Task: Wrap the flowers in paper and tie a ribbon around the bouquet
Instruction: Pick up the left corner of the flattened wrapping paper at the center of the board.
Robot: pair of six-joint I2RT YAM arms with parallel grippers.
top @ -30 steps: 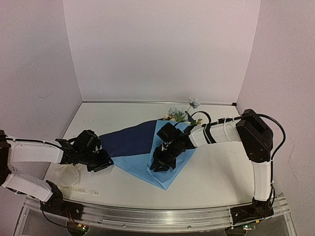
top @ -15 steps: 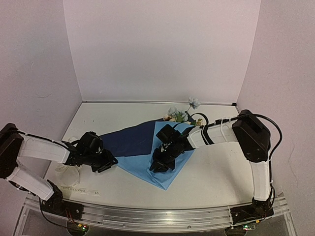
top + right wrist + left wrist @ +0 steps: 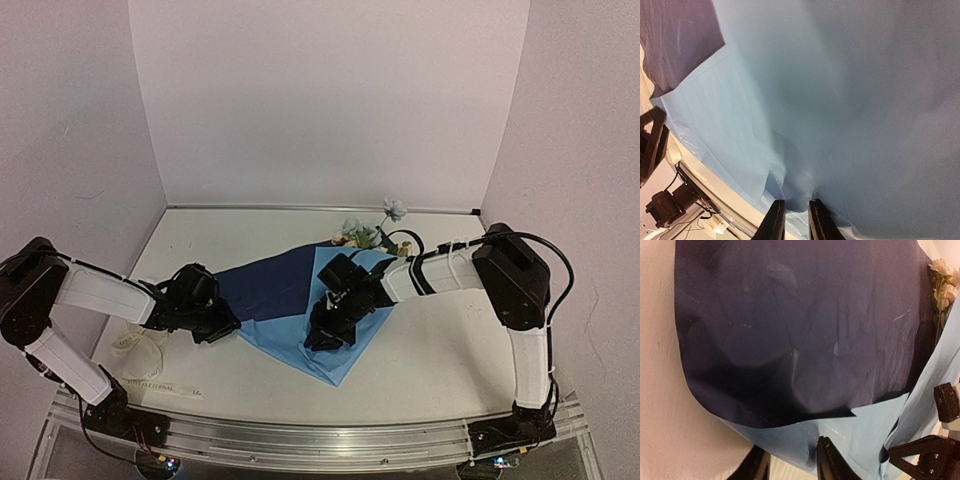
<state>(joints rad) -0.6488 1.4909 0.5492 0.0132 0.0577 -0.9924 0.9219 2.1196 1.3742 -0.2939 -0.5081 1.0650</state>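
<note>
The blue paper [image 3: 275, 288] lies spread on the table, its dark face to the left and a lighter folded flap [image 3: 345, 345] to the right. The flowers [image 3: 372, 234] poke out at its far corner, their stems hidden under it. My left gripper [image 3: 224, 326] is at the paper's left edge. In the left wrist view the curled light-blue edge [image 3: 795, 435] sits between its parted fingers [image 3: 826, 460]. My right gripper [image 3: 796, 202] is shut on a pucker of the light-blue flap [image 3: 840, 100]. The ribbon [image 3: 150, 385] lies near the front left, apart from both grippers.
White walls close in the table on three sides. A metal rail [image 3: 320, 440] runs along the near edge. In the left wrist view, cream blooms [image 3: 943, 277] show at the top right and the right arm's black gripper body [image 3: 935, 452] at the bottom right.
My left arm has slid right, up to the paper's left edge. Its jaws widened, then narrowed a little. The right gripper keeps its pinch on the flap, almost unmoved.
</note>
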